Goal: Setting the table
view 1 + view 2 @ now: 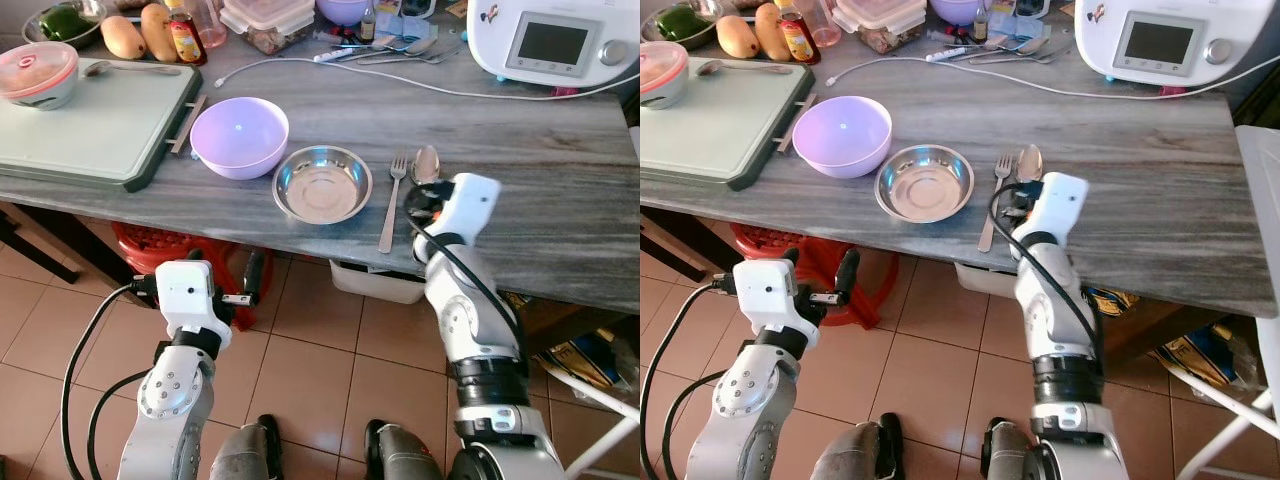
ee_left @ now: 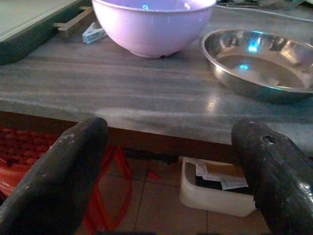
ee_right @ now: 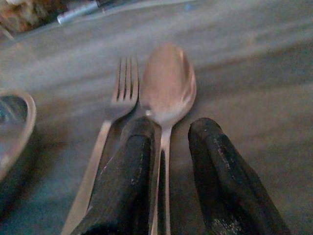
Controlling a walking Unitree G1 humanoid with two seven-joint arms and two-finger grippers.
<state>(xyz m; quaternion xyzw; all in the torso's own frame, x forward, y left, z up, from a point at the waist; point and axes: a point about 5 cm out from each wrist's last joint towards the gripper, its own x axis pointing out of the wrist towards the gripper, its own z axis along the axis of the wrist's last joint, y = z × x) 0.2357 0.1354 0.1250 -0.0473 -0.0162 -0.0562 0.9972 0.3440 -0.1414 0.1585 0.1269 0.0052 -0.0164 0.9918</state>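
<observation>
The right claw (image 3: pixel 166 147) hovers above the grey counter (image 1: pixel 520 170), its fingers (image 3: pixel 124 181) over the handle of the spoon (image 1: pixel 426 163) but slightly parted, not clenched. The spoon lies just beside the fork (image 1: pixel 392 200) (right of the steel dish (image 1: pixel 322 183)). The left claw (image 2: pixel 166 161) hangs released below the counter edge.

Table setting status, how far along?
Done: purple bowl, steel dish and fork lie in a row near the table's front edge. In hand: right gripper hovers over the spoon handle beside the fork, fingers slightly apart. Left gripper waits open below the edge. Left: drawing the right arm back.
</observation>
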